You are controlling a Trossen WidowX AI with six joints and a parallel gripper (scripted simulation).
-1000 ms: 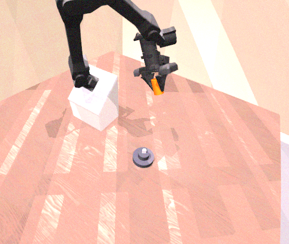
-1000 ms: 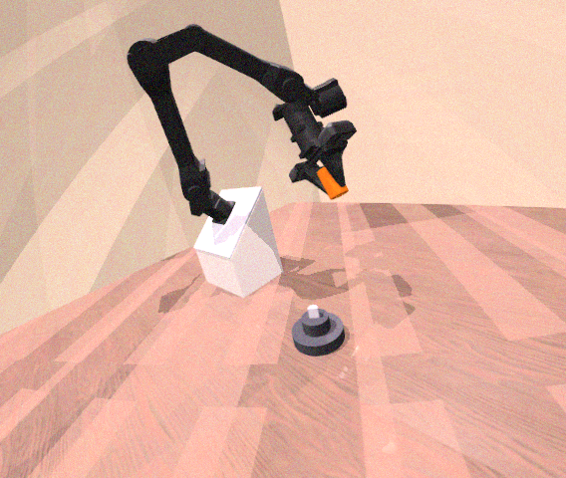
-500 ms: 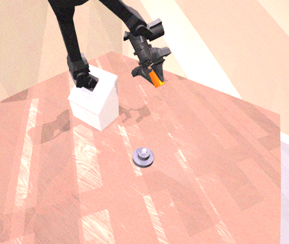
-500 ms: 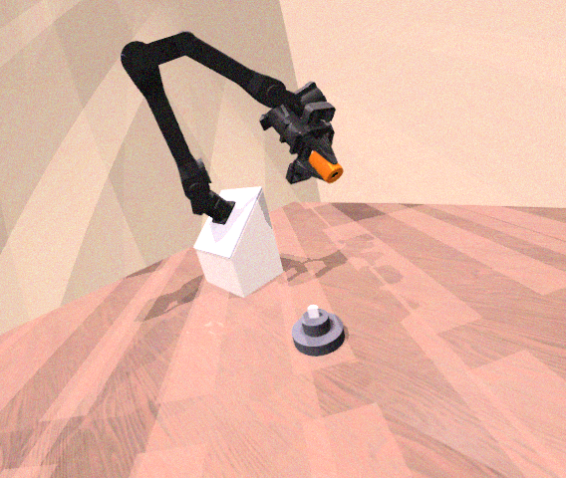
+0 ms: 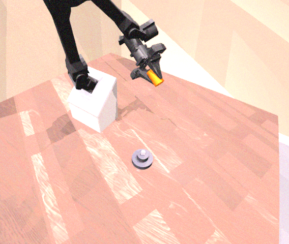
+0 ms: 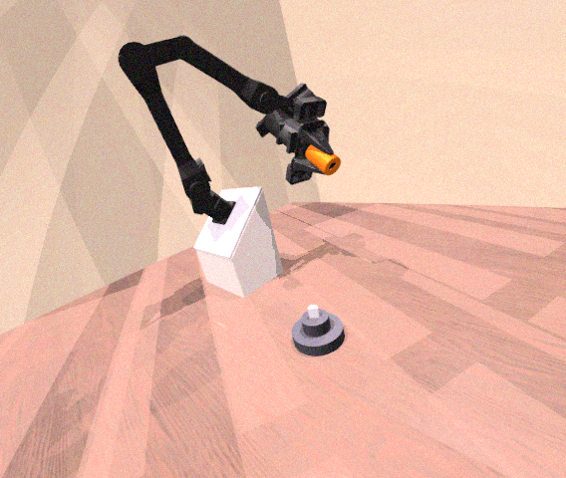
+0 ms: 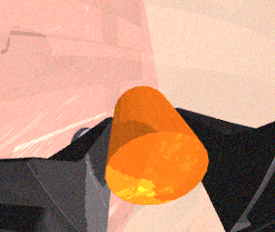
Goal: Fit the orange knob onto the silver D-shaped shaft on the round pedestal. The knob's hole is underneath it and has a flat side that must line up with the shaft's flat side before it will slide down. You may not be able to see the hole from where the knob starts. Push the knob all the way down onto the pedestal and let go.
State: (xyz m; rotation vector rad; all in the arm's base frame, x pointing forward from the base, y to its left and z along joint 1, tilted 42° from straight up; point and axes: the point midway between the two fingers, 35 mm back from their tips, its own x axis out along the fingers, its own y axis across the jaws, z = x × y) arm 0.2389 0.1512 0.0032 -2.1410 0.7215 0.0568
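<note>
The orange knob [image 5: 154, 78] [image 6: 320, 158] [image 7: 152, 155] is held in the air, tilted, its wider end pointing outward and partly down. In the exterior view that end faces the camera and shows a dark hole; its flat side is too small to tell. My gripper [image 5: 155, 79] [image 6: 321, 158] is shut on the knob, high above the table and behind the pedestal. The round grey pedestal [image 5: 142, 165] [image 6: 318, 348] stands on the table, with the pale silver shaft [image 5: 143, 152] [image 6: 312, 311] upright and bare at its centre. The wrist view shows the knob's other end and hides the hole.
The arm's white angled base block [image 5: 108, 113] [image 6: 255, 257] stands on the wooden table [image 5: 99, 196] [image 6: 273, 411], behind and left of the pedestal. A pale white structure [image 5: 288, 183] lies beyond the table's right edge in the top view.
</note>
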